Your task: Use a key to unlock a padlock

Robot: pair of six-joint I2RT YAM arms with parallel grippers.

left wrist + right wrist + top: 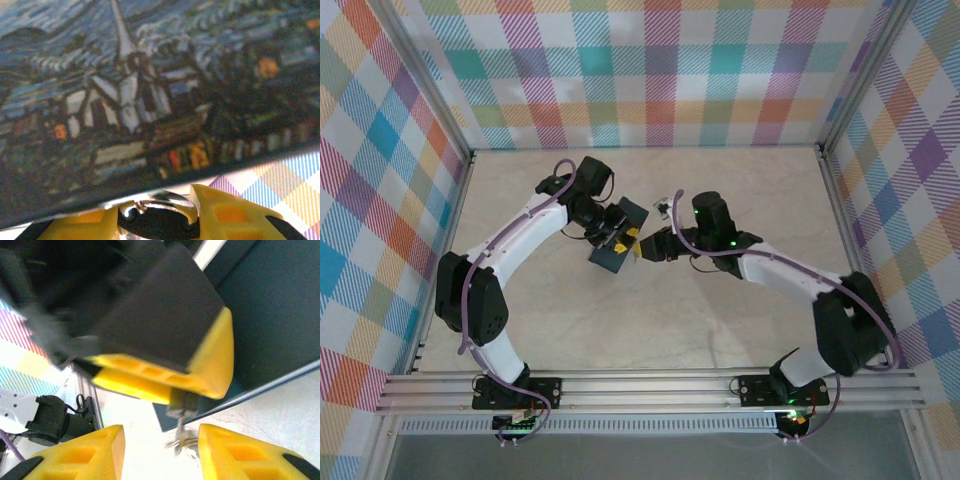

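My left gripper (616, 240) is shut on the padlock (167, 201); its silver shackle loop and dark body sit between the yellow fingers (225, 215). In the right wrist view the padlock (184, 402) pokes out under the left gripper's yellow fingers (150, 377). The thin grey key (180, 432) hangs from its underside with the rest of the bunch dangling. My right gripper (161, 445) stands open around the key, and neither pad touches it. In the top view the right gripper (642, 246) faces the left one closely.
The dark blue painted tin (610, 260) lies right behind and under the left gripper, close in front of its camera (150, 90). Marble tabletop (650, 330) spreads all round, plaid walls enclose three sides, and a metal rail (650, 390) runs along the near edge.
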